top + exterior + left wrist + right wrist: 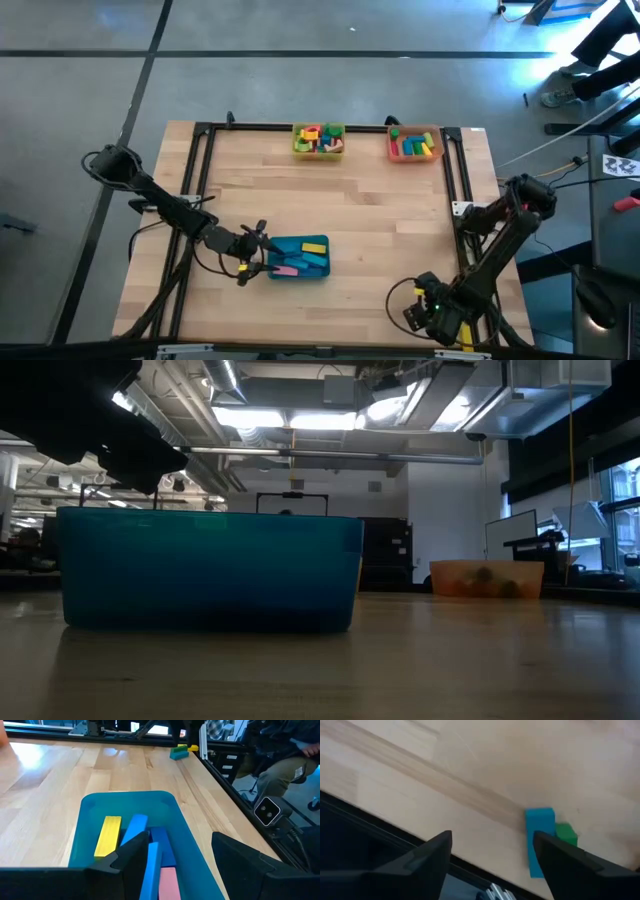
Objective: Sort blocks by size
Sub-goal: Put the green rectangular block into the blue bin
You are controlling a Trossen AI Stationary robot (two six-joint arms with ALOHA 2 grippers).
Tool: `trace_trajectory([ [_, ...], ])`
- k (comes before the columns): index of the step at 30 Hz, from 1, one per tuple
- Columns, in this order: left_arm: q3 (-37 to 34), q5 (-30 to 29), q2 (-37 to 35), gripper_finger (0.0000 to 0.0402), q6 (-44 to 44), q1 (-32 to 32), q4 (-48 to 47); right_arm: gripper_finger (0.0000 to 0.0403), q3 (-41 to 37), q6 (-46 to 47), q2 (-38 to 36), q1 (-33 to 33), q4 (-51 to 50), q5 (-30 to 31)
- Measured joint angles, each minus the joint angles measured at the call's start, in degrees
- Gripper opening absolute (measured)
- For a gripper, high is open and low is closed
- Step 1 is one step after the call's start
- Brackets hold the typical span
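L gripper (175, 865) over teal tray, jaws apart, nothing held.

We see its fingers (127, 857) spread just above the teal tray (322, 274); beneath them lie long blocks: yellow bar (108, 835), blue bars (134, 829), pink bar (169, 882). R gripper (492, 857), jaws wide and empty, sits near table edge w/ a blue block (539, 840) and green block (566, 834) just ahead. We'd lift L straight up to clear the tray wall before reaching on; yellow tray (318, 141) and orange tray (415, 144) far across.

Both arms are dark, jointed, with black cables looping alongside. The left gripper (262, 248) and right gripper (428, 312) have matte black wedge-shaped fingers (422, 860).
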Motion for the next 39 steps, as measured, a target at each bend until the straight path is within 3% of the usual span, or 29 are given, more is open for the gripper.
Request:
trace_trajectory([
  [10, 0.0, 0.01, 0.0, 0.0202, 0.2, 0.0, -0.02, 0.0269, 0.0, 0.36, 4.46, 0.13, 3.84, -11.43],
  [24, 0.0, 0.02, -0.01, 0.0202, 0.2, 0.0, -0.11, 0.023, 0.0, 1.53, 4.42, 0.65, 0.83, -13.57],
  [39, 0.0, 0.02, 0.0, 0.0202, 0.19, 0.0, -0.09, 0.0227, 0.0, 2.02, 4.41, 1.39, -1.48, -15.21],
])
